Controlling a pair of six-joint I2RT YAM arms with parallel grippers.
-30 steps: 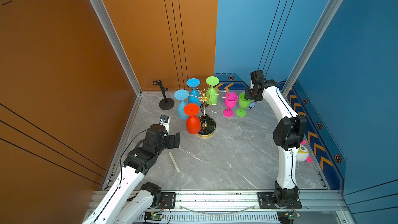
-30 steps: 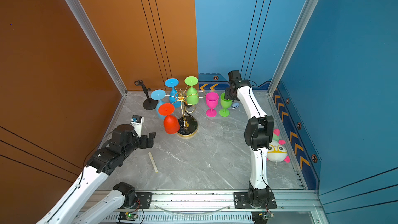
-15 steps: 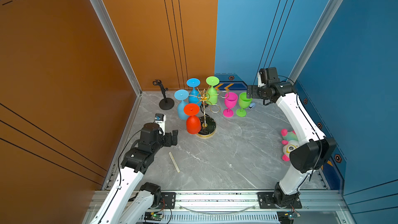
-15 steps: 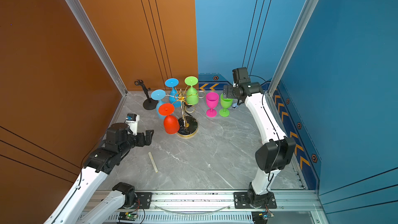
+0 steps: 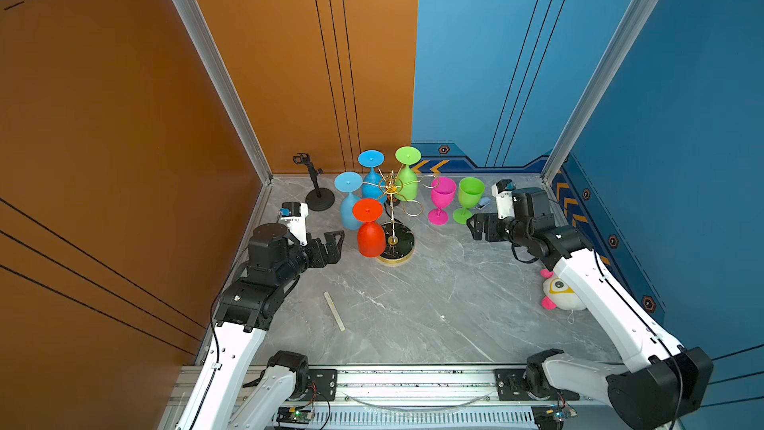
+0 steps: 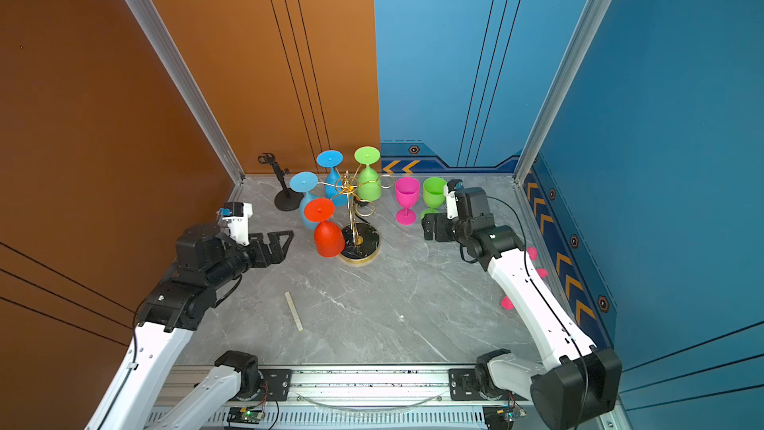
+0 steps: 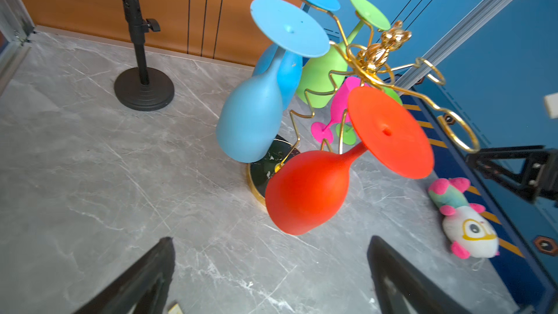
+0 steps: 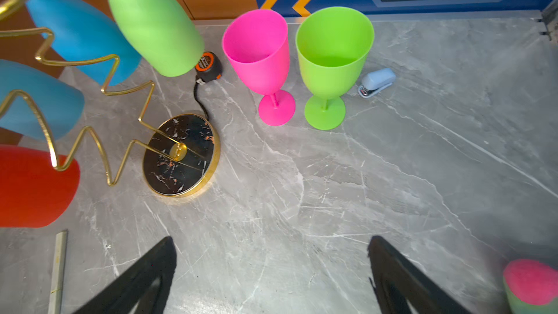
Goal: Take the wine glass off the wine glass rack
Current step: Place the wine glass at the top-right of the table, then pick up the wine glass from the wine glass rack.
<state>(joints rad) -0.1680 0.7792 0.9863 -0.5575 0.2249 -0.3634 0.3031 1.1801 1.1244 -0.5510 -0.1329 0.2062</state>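
No readable words, brands or numbers anywhere. Signs only: two orange chevrons (image 5: 430, 166) on the dark band at the foot of the blue back wall (image 5: 475, 76), pointing toward the orange wall (image 5: 289, 56). More orange chevrons (image 6: 565, 262) in a row along the foot of the blue side wall (image 6: 682, 159). Small hexagon emblems (image 5: 443, 149) on those bands. Orange label on the tape measure (image 8: 208, 65) too blurred to read; marks on the ruler (image 5: 334, 311) too faint.

Rack (image 5: 392, 221) central, clamp stand (image 5: 316, 192) left, two glasses (image 5: 443, 195) right
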